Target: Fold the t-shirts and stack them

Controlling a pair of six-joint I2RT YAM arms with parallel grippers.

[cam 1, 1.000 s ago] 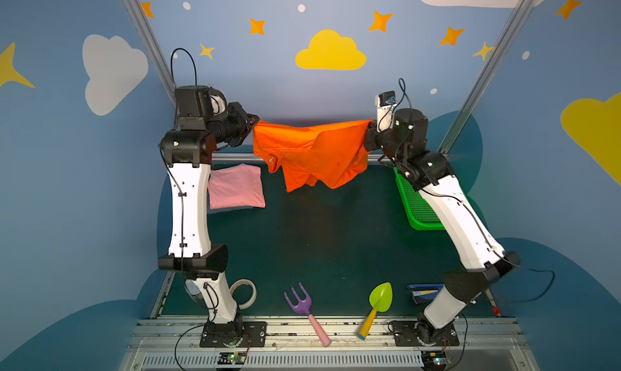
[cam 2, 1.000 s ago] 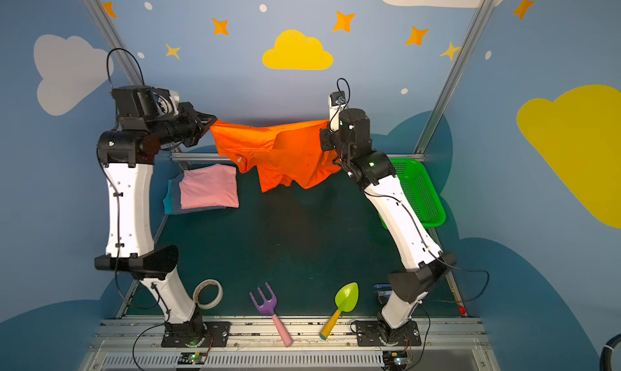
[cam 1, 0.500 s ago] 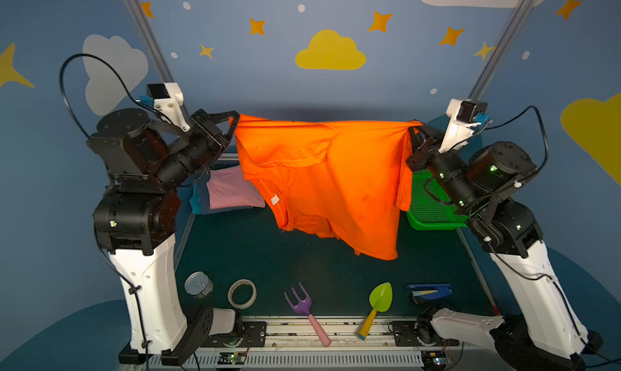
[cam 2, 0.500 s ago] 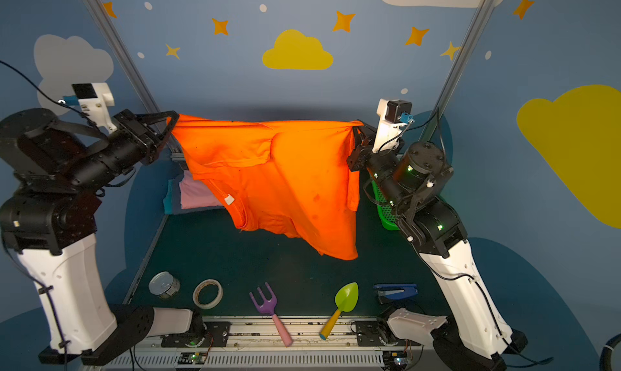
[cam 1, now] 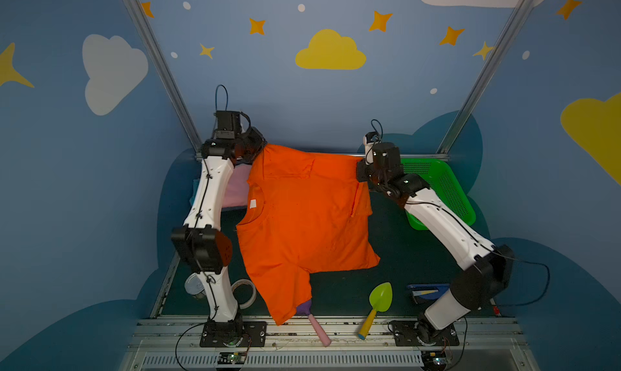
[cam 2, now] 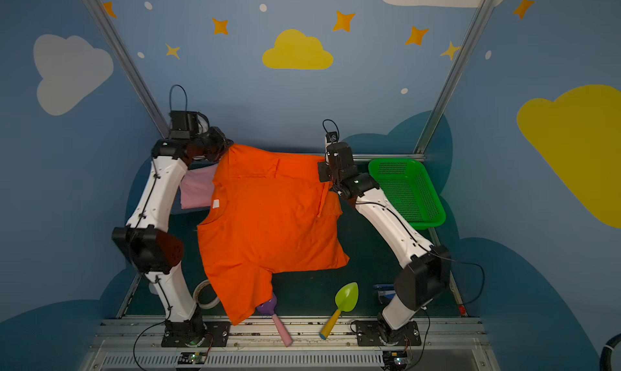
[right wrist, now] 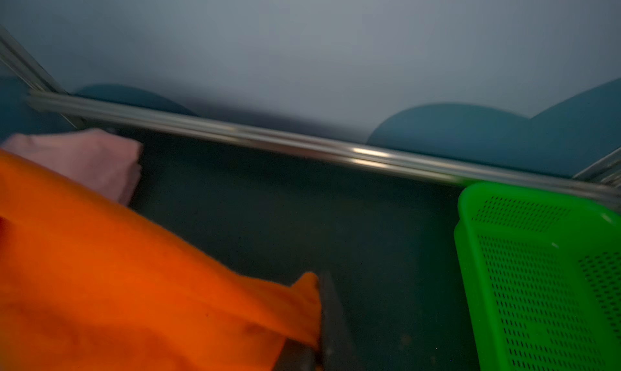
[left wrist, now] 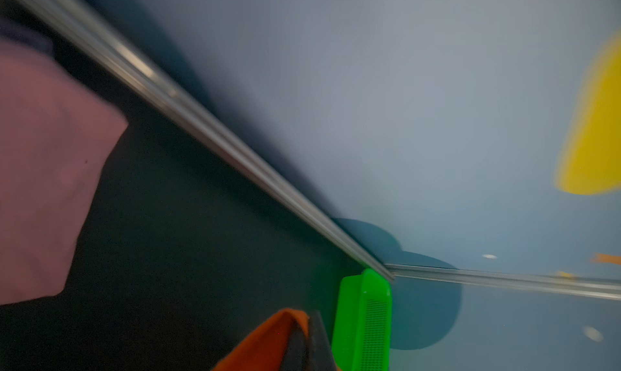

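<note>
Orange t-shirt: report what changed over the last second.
The orange t-shirt went from bunched at the far edge to lifted and stretched, and now lies spread across the table, one sleeve covering the purple rake. The left gripper and right gripper stayed shut on its far corners. The pink t-shirt, green basket and shovel did not move.

Orange t-shirt (cam 1: 302, 218) now lower, outspread.

Dim, even light in both top views; wrist views smeared by blur.

White arm links (cam 1: 215, 184), black joints (cam 1: 201, 248)
</note>
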